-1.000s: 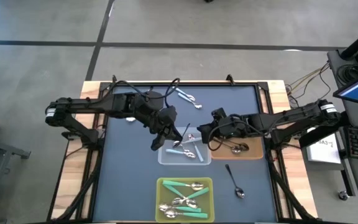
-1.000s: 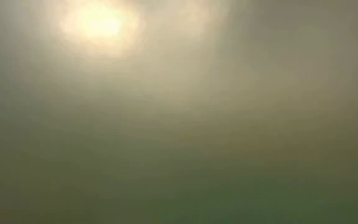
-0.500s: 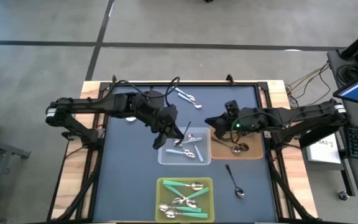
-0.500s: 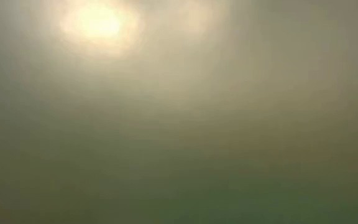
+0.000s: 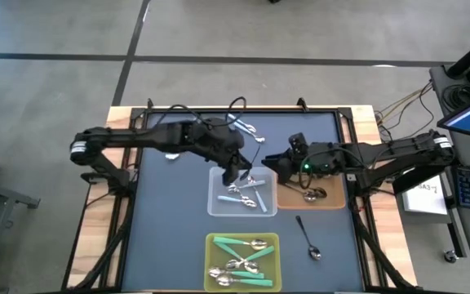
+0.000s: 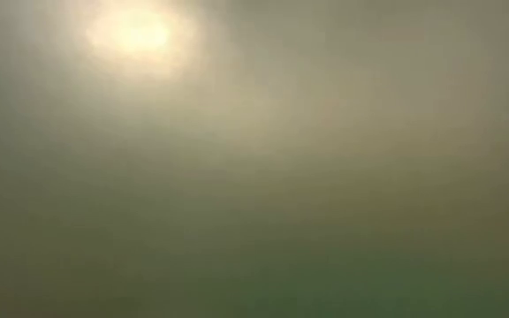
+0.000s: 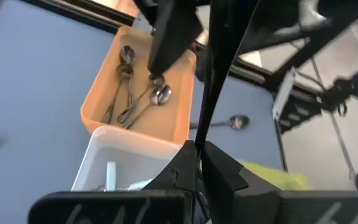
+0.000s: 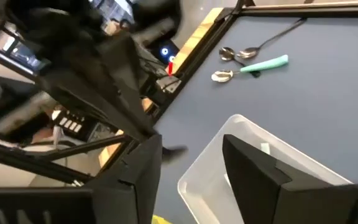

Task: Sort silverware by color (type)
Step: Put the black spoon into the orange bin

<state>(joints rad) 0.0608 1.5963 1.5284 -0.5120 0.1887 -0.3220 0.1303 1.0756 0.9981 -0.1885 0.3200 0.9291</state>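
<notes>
I saw my left gripper (image 5: 237, 173) above the clear bin's (image 5: 215, 206) far edge, clenched on a dark-handled spoon (image 7: 211, 81) that stood upright between its fingers. My right gripper (image 5: 274, 163) hovered just beside the clear bin, over the far left corner of the brown bin (image 5: 333, 202), its fingers spread and holding nothing. Light-blue spoons (image 5: 244, 200) lay in the clear bin, dark spoons (image 7: 135, 99) in the brown bin beside it, and teal spoons (image 5: 243, 263) in the yellow-green bin (image 5: 210, 253) below it.
</notes>
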